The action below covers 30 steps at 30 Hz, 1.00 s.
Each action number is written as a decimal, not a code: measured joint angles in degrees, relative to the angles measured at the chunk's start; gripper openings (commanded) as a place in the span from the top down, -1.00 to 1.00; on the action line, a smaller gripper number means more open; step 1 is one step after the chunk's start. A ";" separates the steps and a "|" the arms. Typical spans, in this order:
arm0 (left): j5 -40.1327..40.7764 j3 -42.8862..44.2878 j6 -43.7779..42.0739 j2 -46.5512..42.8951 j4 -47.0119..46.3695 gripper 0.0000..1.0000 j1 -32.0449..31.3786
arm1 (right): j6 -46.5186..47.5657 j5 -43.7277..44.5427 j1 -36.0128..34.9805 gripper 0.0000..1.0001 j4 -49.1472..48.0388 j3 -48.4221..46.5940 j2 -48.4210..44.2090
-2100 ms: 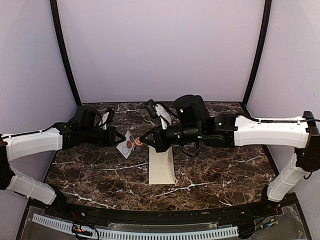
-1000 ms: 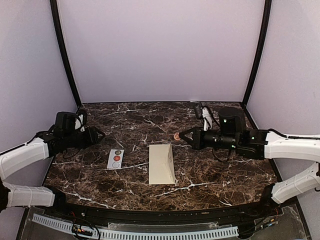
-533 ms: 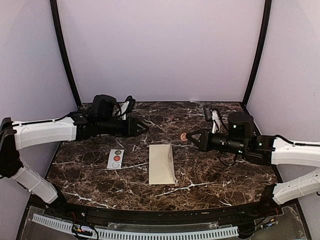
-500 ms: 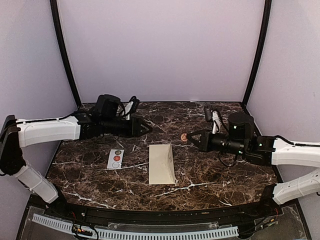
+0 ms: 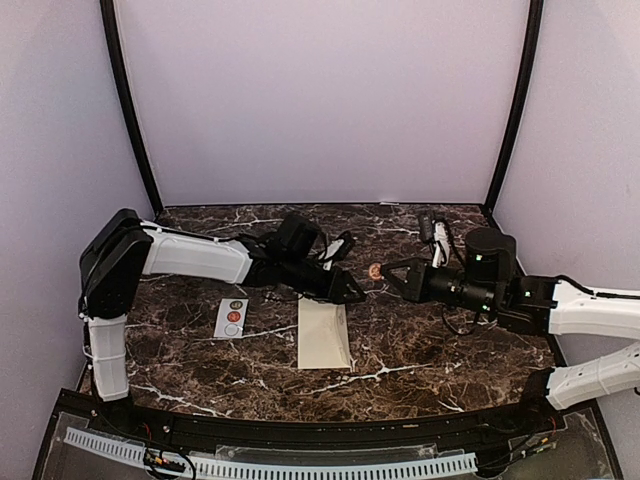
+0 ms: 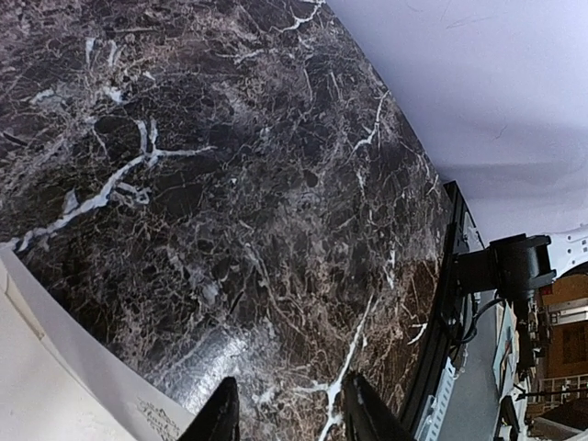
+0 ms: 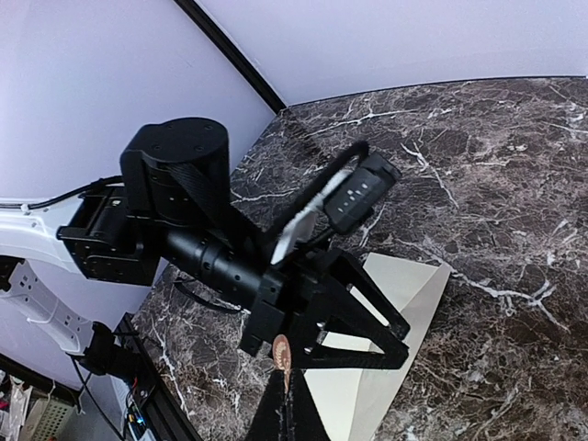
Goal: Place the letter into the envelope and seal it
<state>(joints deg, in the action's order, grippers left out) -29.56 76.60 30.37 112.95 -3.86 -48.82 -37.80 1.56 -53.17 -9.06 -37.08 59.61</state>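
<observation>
The left gripper (image 5: 355, 296) is being held released, its jaws parted with nothing between them. Its fingers (image 6: 220, 418) are being kept low over the dark, white-veined marble counter (image 5: 450, 350), right at the far short end of the envelope (image 5: 323, 338); whether that end is being touched cannot be told.

The envelope is lying flat near the middle of the counter, its long sides running away from the arm bases. It is being shown as a plain cream-beige long rectangle with no printed border on its face. In the right wrist view a diagonal fold line is crossing the far end, dividing a lighter panel from a slightly darker one. In the left wrist view a paler band is running along its edge. Whether the flap is being kept shut cannot be told.

The right gripper (image 5: 387, 272) is being held clenched on a small round reddish sticker (image 5: 375, 271), pinched at its tips just beyond the left gripper and raised off the counter.

A white strip of stickers (image 5: 231, 317) is lying to the left of the envelope, apart from it.
</observation>
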 measured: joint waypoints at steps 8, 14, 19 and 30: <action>2.34 2.91 -5.01 7.28 2.86 0.28 -0.22 | -0.48 -0.07 0.00 1.00 -0.37 0.26 0.20; 7.91 2.27 -7.76 7.32 4.98 0.32 -0.20 | -0.57 -0.31 0.00 1.00 -1.09 0.28 0.72; 9.38 -2.80 -7.96 6.23 2.60 0.34 -0.17 | -0.74 -0.50 0.00 1.00 -1.60 0.33 0.72; 12.85 -14.71 -3.65 -0.85 -3.56 0.43 -0.20 | -1.33 -0.74 0.00 1.00 -2.12 0.48 1.18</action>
<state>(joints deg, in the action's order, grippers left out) -16.71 61.89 26.72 112.09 -7.42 -49.01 -39.13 0.82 -53.17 -11.18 -36.60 60.80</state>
